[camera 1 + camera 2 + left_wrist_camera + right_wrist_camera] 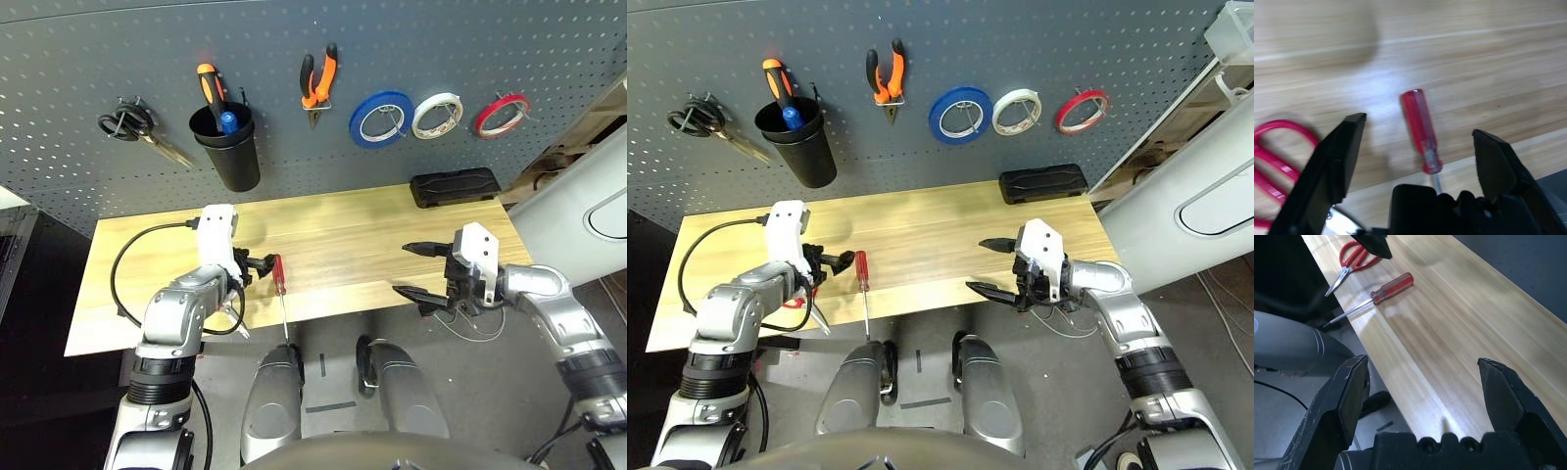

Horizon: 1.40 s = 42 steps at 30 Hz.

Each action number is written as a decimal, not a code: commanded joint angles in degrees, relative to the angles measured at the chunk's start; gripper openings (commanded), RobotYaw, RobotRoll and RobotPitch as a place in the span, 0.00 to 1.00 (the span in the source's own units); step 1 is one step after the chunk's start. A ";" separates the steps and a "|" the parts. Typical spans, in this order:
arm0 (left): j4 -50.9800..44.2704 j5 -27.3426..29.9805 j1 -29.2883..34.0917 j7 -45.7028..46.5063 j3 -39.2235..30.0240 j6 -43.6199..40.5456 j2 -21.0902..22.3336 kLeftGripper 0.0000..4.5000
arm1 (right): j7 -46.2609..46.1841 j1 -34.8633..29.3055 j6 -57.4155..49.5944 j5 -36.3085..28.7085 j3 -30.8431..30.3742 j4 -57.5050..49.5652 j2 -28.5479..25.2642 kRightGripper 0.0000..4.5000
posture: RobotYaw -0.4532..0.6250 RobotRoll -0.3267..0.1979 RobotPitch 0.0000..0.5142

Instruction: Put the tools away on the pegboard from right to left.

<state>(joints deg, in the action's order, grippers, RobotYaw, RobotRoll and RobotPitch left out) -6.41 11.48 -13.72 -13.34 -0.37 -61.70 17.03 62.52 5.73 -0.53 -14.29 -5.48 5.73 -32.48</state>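
- Red-handled screwdriver [1421, 131] lies on the counter [372, 245] edge between the left hand's [1418, 132] spread fingers; close on the handle, lift level toward the pegboard [294, 39] cup [227, 149]
- Right hand [419, 270] hangs apart, empty

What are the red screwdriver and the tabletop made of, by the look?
Screwdriver: handle looks like translucent glossy red plastic, with light passing through it; the thin shaft looks like bright bare metal. Tabletop: pale wood or wood-look laminate, straight grain lines, slight sheen; can't tell which.

Light wooden table [353, 245], red-handled screwdriver [280, 294] overhanging front edge, red-handled scissors [1354, 258], black case [455, 186] at back
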 commanded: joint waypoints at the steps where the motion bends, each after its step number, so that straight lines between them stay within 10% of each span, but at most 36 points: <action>1: 4.95 -1.84 -0.86 -0.19 3.05 2.64 -0.21 1.00 | -1.01 -2.48 -1.44 -0.88 1.06 -3.48 -0.93 1.00 | 0.36 0.62 0.35; 23: 23.56 -7.47 -2.10 0.22 6.63 16.14 -3.43 1.00 | -5.72 -6.58 -5.40 -2.10 2.60 -10.70 -2.17 1.00 | 0.29 0.62 0.35; 34: 23.53 -7.79 -1.49 -0.03 6.53 16.84 -4.23 0.20 | -6.29 -5.39 -4.93 -1.55 2.38 -9.87 -2.32 1.00 | 0.30 0.62 0.35; 42: 18.28 -6.68 -0.52 -0.47 5.01 15.52 -3.54 0.19 | -5.80 -3.75 -4.05 -1.12 1.65 -7.98 -1.85 1.00 | 0.33 0.62 0.32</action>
<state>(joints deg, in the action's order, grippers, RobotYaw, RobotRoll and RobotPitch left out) 14.43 4.45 -14.96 -13.07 5.12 -45.17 13.15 56.37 2.03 -4.99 -15.67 -3.66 -3.54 -34.28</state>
